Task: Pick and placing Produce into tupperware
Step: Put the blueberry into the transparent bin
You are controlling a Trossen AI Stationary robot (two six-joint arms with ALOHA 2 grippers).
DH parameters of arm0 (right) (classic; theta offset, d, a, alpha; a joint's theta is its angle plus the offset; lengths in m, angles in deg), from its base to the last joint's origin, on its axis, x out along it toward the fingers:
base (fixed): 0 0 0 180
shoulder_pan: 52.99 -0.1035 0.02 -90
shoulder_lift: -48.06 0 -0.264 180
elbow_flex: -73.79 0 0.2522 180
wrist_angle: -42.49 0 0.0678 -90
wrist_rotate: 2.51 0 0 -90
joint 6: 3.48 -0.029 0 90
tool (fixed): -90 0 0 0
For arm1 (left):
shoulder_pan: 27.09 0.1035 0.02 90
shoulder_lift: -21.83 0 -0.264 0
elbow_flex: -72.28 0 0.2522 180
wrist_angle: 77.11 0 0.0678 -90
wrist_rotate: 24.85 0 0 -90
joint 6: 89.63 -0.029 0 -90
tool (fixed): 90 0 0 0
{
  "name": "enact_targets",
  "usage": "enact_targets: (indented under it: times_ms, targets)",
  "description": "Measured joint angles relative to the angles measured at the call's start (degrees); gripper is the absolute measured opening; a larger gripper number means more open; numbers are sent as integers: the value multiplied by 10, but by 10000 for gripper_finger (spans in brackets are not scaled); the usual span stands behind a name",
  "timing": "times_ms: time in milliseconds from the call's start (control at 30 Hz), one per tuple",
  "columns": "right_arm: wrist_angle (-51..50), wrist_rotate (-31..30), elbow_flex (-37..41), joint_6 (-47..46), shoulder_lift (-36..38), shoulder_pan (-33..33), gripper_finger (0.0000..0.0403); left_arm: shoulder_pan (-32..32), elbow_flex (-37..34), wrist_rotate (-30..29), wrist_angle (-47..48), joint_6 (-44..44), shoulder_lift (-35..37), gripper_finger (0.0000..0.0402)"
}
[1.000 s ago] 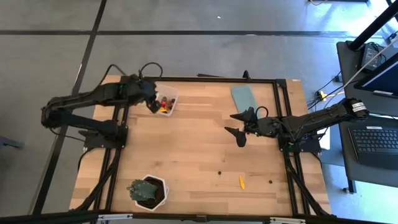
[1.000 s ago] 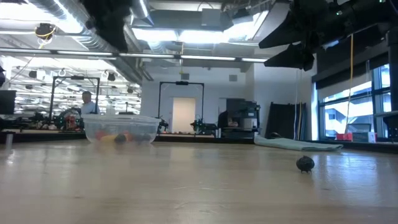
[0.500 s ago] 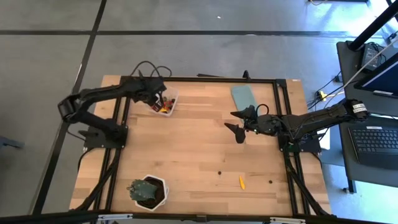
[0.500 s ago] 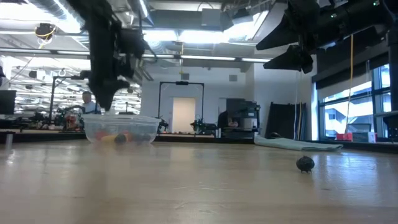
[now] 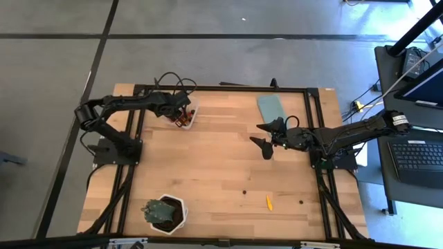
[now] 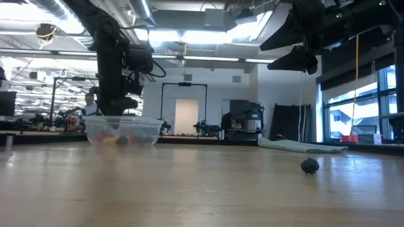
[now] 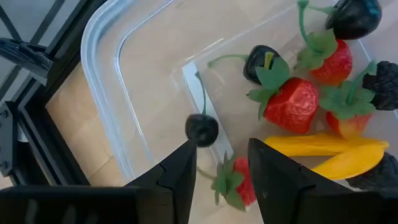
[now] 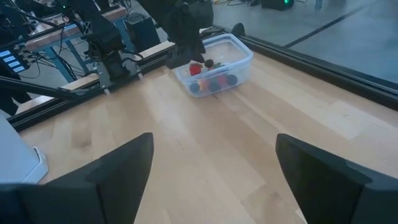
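Clear tupperware (image 5: 185, 113) at table's 11 o'clock, holding strawberries (image 7: 291, 104) etc. L gripper (image 7: 221, 163) has dropped low over it since 1s ago, fingers narrowly apart, empty; cherry (image 7: 202, 129) just released, probably. R gripper (image 5: 266, 144) waits mid-table, wide open.

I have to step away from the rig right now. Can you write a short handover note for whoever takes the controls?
Left end effector: open, empty, low over the small clear plastic tub at the table's far left corner.
Right end effector: open, empty, raised over the table's middle right.
Done: toy strawberries, dark cherries and a yellow-orange piece lie in the tub.
Left: a yellow-orange piece and two small dark pieces lie loose on the near side of the wooden table.
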Motion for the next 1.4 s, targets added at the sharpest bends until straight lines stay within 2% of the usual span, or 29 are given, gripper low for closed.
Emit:
enact_targets:
  times_ms: [167, 333, 600, 800, 1033, 1200, 1400]
  targets:
    - [0, 0, 0, -1, 0, 0, 339, -1, 3, 0, 2, -8, 6, 123]
    - [0, 0, 0, -1, 0, 0, 339, -28, 35, 10, 8, -7, 57, 110]
    - [0, 0, 0, -1, 0, 0, 339, -124, 71, 112, -119, -20, 157, 88]
    - [1, 1, 0, -1, 0, 0, 339, -206, 71, 204, -189, -42, 173, 90]
    - [0, 2, 0, 4, 0, 0, 339, -333, 71, 206, -280, -45, 101, 164]
    - [0, 2, 0, 4, 0, 0, 339, -410, 71, 205, -418, -48, 6, 218]
    - [-1, 2, 0, 19, 0, 0, 339, -466, 71, 204, -612, -47, -120, 238]
